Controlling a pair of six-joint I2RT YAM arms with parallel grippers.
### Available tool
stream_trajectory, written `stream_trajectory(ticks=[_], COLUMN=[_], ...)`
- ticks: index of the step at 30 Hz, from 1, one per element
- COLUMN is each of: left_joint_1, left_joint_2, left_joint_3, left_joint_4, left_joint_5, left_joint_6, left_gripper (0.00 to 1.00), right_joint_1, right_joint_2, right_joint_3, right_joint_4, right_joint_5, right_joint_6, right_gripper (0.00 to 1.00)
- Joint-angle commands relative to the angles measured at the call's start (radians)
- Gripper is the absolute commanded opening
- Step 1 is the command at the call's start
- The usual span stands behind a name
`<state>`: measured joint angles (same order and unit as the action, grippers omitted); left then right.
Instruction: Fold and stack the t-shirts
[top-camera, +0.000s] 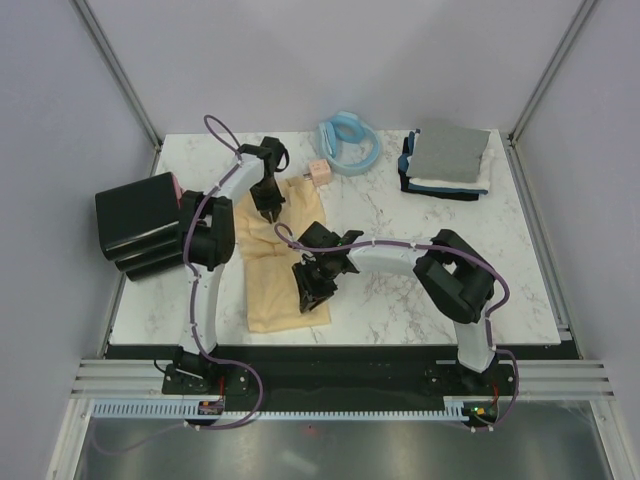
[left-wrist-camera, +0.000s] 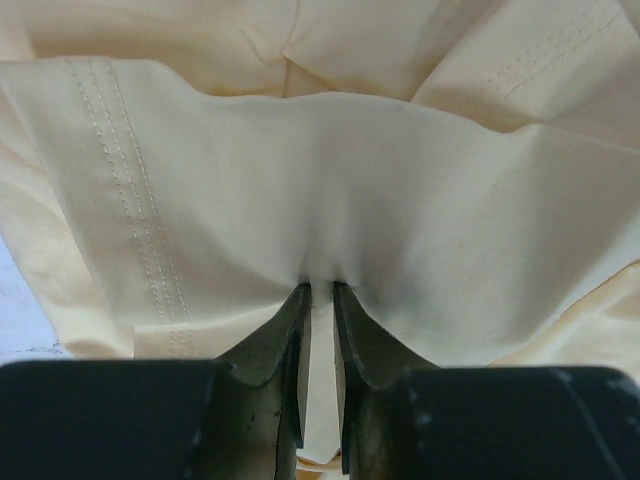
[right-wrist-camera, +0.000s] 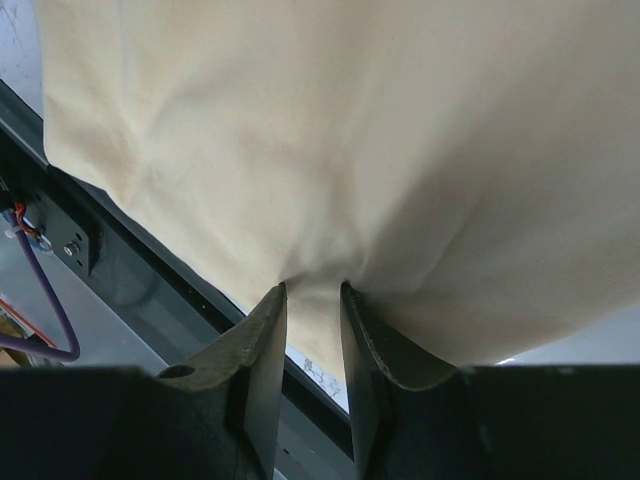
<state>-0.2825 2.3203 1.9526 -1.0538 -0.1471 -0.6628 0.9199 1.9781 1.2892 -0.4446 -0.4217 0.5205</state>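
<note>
Pinching yellow shirt (left-wrist-camera: 330, 190) in left gripper (left-wrist-camera: 320, 287), jaws narrow, cloth bunched between the tips and spreading ahead of them, stitched hem off to their left. Clamping the same shirt in right gripper (right-wrist-camera: 313, 287), jaws narrow, cloth draped ahead. Well apart from both, folded stack (top-camera: 447, 160).

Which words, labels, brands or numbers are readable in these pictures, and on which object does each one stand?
None can be read.
The pale yellow t-shirt shows only stitching, the folded stack shows no visible print, and the black box shows no visible label.
</note>
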Motion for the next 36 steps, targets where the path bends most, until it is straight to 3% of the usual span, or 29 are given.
stream_trajectory(ticks=[1, 6, 19, 24, 29, 31, 34, 36], left_joint_1=[0.002, 0.006, 0.022, 0.055, 0.106, 0.131, 0.161, 0.167], left_joint_2=[0.066, 0.102, 0.080, -0.085, -0.246, -0.312, -0.399, -0.496], left_joint_3=[0.104, 0.184, 0.183, 0.154, 0.173, 0.164, 0.077, -0.048], left_joint_4=[0.008, -0.006, 0.012, 0.063, 0.080, 0.081, 0.078, 0.065], left_joint_5=[0.072, 0.129, 0.175, 0.159, 0.277, 0.303, 0.281, 0.256], left_joint_6=[0.066, 0.129, 0.216, 0.195, 0.181, 0.181, 0.158, 0.138], left_gripper=[0.22, 0.23, 0.23, 0.24, 0.25, 0.32, 0.40, 0.39], right_joint_1=[0.008, 0.008, 0.031, 0.031, 0.019, -0.004, -0.041, -0.094], right_joint_2=[0.018, 0.042, 0.065, -0.036, -0.130, -0.157, -0.195, -0.238], right_joint_3=[-0.014, -0.008, 0.061, 0.137, 0.286, 0.349, 0.392, 0.372], right_joint_4=[-0.086, -0.100, -0.118, -0.129, -0.169, -0.190, -0.232, -0.235], right_joint_5=[0.003, -0.035, -0.049, 0.004, 0.081, 0.099, 0.168, 0.239], right_joint_6=[-0.045, -0.054, -0.057, -0.044, -0.027, -0.027, -0.034, -0.031], right_gripper=[0.37, 0.37, 0.38, 0.41, 0.45, 0.45, 0.46, 0.57])
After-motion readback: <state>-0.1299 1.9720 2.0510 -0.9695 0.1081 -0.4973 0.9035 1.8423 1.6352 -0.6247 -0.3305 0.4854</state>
